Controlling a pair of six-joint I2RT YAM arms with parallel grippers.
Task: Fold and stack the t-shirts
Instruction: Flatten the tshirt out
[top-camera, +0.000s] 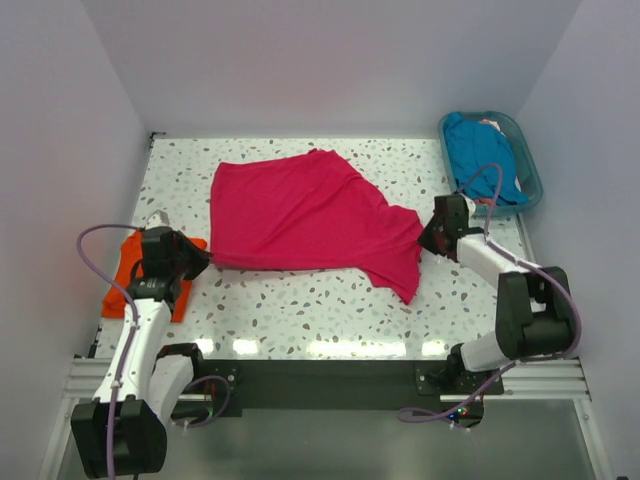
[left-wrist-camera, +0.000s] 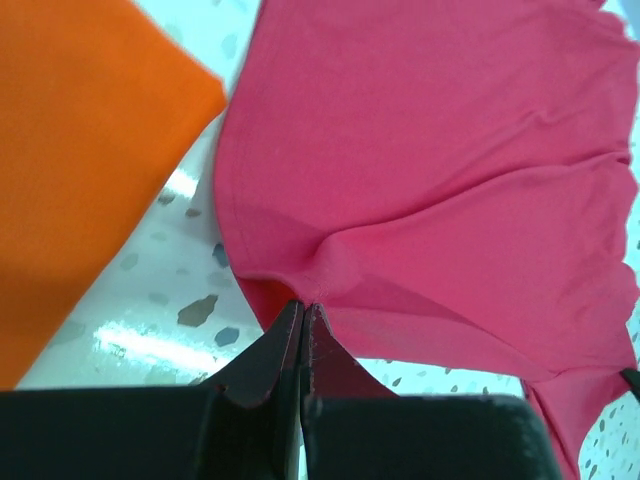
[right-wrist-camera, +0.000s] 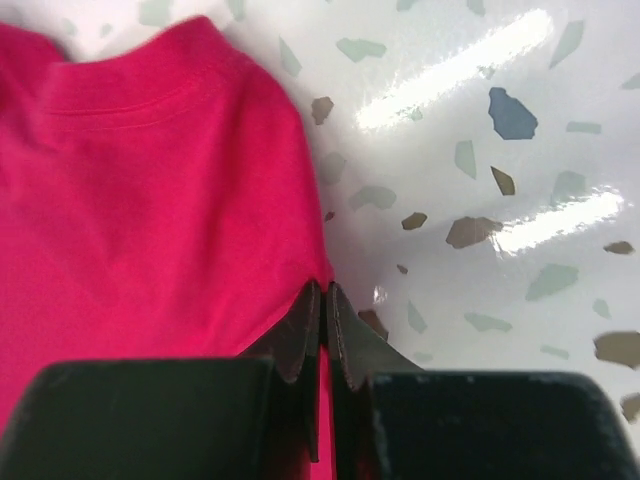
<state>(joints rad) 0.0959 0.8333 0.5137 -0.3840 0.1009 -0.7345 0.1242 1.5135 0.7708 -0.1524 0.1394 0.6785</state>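
Seen from above, a pink t-shirt (top-camera: 300, 215) lies spread flat across the middle of the speckled counter (top-camera: 300, 305), with one sleeve trailing toward the near right. A folded orange t-shirt (top-camera: 127, 268) sits at the counter's left edge, partly under the left arm. In the far right corner a basket (top-camera: 531, 165) holds a crumpled teal t-shirt (top-camera: 478, 150). The left claw (top-camera: 204, 262) meets the pink shirt's near left corner. The right claw (top-camera: 424, 238) meets the shirt's right edge, beside the sleeve.

From the left wrist, the left claw (left-wrist-camera: 302, 318) has its two dark fingers pressed together, pinching a puckered bit of the pink t-shirt (left-wrist-camera: 430, 180) at its hem. The cloth fans away from the tips in soft folds. The orange t-shirt (left-wrist-camera: 80, 150) fills the upper left, apart from the pink one, with a strip of counter (left-wrist-camera: 170, 270) between them.

From the right wrist, the right claw (right-wrist-camera: 323, 303) is also closed tight, its fingertips nipping the very edge of the pink t-shirt (right-wrist-camera: 150, 200). The shirt covers the left half of the view. Glossy speckled counter (right-wrist-camera: 480, 180) lies to the right.
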